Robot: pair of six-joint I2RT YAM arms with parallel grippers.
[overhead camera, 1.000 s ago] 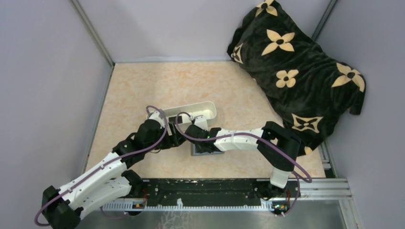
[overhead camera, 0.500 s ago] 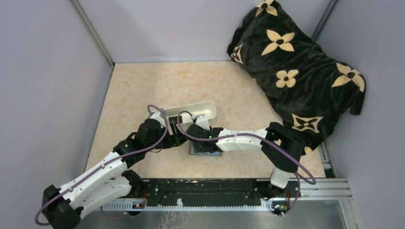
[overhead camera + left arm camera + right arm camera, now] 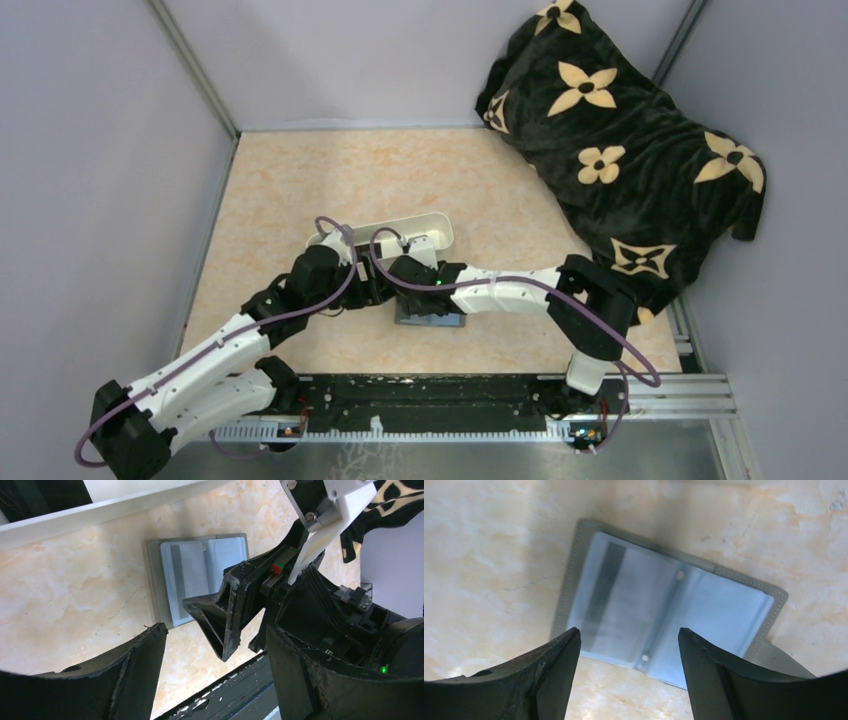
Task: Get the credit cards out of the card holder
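Both black claws are spread wide, gripping nothing: left claw (image 3: 215, 630), right claw (image 3: 628, 632) right over the holder (image 3: 664, 615); it lies open flat on the marbled counter (image 3: 489, 555), grey stitched rim, glossy blue-grey pockets; dark stripe (image 3: 601, 582) under one, blurry; white plastic tray (image 3: 425, 228) behind, partly hidden by arms.

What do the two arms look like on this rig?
Left arm and right arm: white links, black joints, a purple cable looped along each. Left hand and right hand: black wedge-shaped fingers. A green light shows on the right arm.
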